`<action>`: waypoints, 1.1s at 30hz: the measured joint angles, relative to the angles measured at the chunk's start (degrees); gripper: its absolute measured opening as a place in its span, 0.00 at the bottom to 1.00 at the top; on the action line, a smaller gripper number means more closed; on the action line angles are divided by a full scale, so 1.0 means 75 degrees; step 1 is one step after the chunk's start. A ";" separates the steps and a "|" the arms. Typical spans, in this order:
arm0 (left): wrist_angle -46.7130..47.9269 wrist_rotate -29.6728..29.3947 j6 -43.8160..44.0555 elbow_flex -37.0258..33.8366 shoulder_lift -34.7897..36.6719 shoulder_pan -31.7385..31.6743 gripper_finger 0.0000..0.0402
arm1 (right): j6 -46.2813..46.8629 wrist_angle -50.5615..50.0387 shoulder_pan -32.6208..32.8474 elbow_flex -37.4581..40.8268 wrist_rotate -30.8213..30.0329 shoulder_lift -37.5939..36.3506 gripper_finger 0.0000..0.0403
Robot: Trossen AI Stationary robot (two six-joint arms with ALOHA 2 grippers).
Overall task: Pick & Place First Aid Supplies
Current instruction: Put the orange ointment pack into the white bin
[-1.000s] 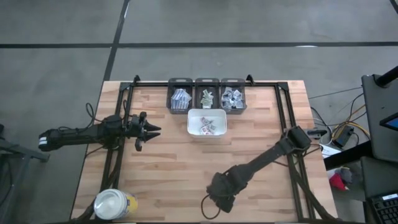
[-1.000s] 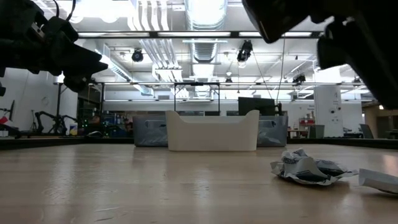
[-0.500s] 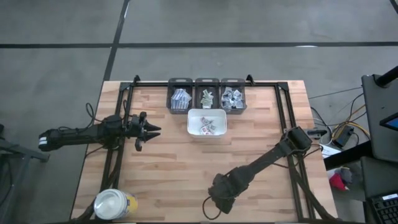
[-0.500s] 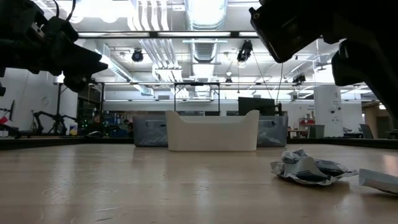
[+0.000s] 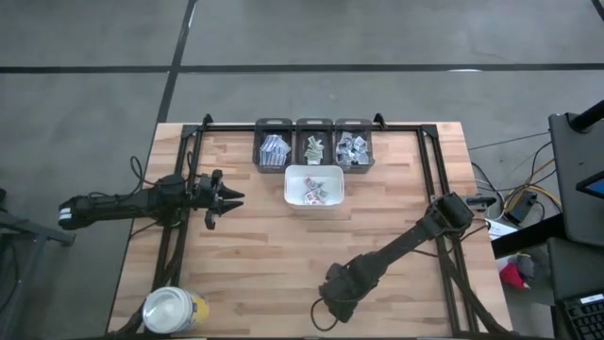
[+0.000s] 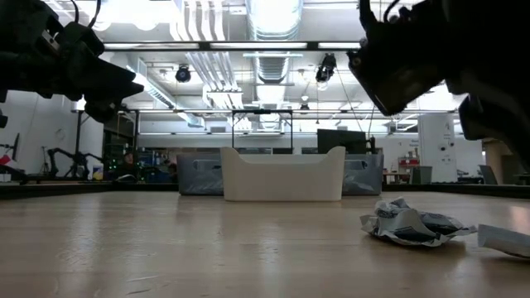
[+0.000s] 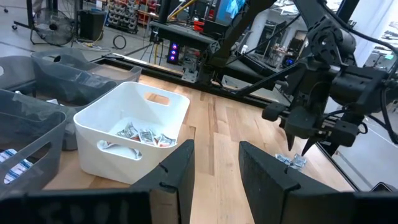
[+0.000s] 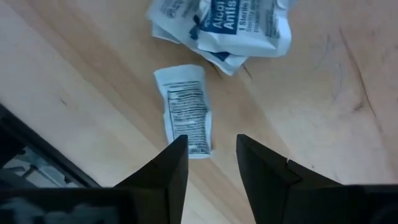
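High view: we see the right gripper (image 5: 326, 312) at lower centre, the white tray (image 5: 292, 196) above; the left gripper (image 5: 226, 198) waits mid-left.
Low view: crumpled packets (image 6: 411, 225) lie lower right, still to collect.
Left wrist view: our fingers (image 7: 176, 172) stand parted, empty.
Right wrist view: jaws apart, nearing a flat sachet (image 8: 186, 109), ready to pinch.

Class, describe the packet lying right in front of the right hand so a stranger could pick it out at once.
Start at the wooden table's near edge, where the right hand hovers with fingers apart. Several packets lie beneath it. The target is the small flat white packet printed with fine black text; its neighbours, the crumpled packets, carry blue print.
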State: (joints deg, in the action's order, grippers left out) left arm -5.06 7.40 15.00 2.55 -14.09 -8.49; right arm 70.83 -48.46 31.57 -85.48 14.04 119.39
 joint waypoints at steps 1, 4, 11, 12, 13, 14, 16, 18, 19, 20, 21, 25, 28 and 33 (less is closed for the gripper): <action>0.0000 -0.0002 0.0000 0.0000 0.0000 0.0001 0.30 | 0.0057 0.0044 0.0013 0.0041 0.0000 0.0001 0.32; 0.0000 0.0000 0.0000 0.0000 0.0000 -0.0001 0.30 | 0.0233 0.0386 0.0053 0.0187 0.0012 0.0001 0.32; 0.0003 0.0000 -0.0003 -0.0003 0.0003 -0.0001 0.30 | 0.0565 0.0714 0.0120 0.0362 0.0079 0.0001 0.32; 0.0000 0.0000 -0.0011 0.0000 0.0003 0.0002 0.30 | 0.0575 0.0715 0.0120 0.0387 0.0079 0.0001 0.32; 0.0002 -0.0001 -0.0017 0.0000 0.0001 -0.0001 0.30 | 0.0625 0.0716 0.0120 0.0408 0.0083 0.0001 0.31; 0.0003 0.0000 -0.0017 0.0000 0.0000 0.0001 0.30 | 0.0711 0.0723 0.0118 0.0436 0.0084 -0.0003 0.30; 0.0001 0.0000 -0.0020 -0.0001 0.0000 -0.0001 0.30 | 0.0809 0.0740 0.0120 0.0494 0.0079 -0.0012 0.28; 0.0003 0.0000 -0.0020 -0.0003 0.0000 0.0001 0.30 | 0.0845 0.0741 0.0120 0.0529 0.0079 -0.0020 0.26; 0.0003 -0.0003 -0.0019 0.0000 0.0000 0.0000 0.30 | 0.0842 0.0734 0.0120 0.0537 0.0079 -0.0020 0.25; 0.0003 0.0000 -0.0017 -0.0003 0.0000 -0.0001 0.30 | 0.0840 0.0723 0.0120 0.0537 0.0073 -0.0020 0.24; 0.0003 0.0000 -0.0014 0.0000 0.0000 -0.0001 0.30 | 0.0835 0.0715 0.0120 0.0539 0.0073 -0.0020 0.22; 0.0003 -0.0001 -0.0012 -0.0001 0.0002 0.0001 0.30 | 0.0822 0.0684 0.0123 0.0545 0.0016 -0.0020 0.16; 0.0003 0.0000 -0.0009 0.0000 0.0001 -0.0001 0.30 | 0.0822 0.0659 0.0123 0.0549 0.0011 -0.0018 0.13; 0.0003 0.0000 -0.0006 -0.0001 0.0003 0.0001 0.30 | 0.0744 0.0625 0.0123 0.0549 0.0000 0.0001 0.07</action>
State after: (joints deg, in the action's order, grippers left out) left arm -5.04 7.40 14.96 2.54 -14.06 -8.48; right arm 76.41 -43.77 32.49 -81.36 14.04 119.39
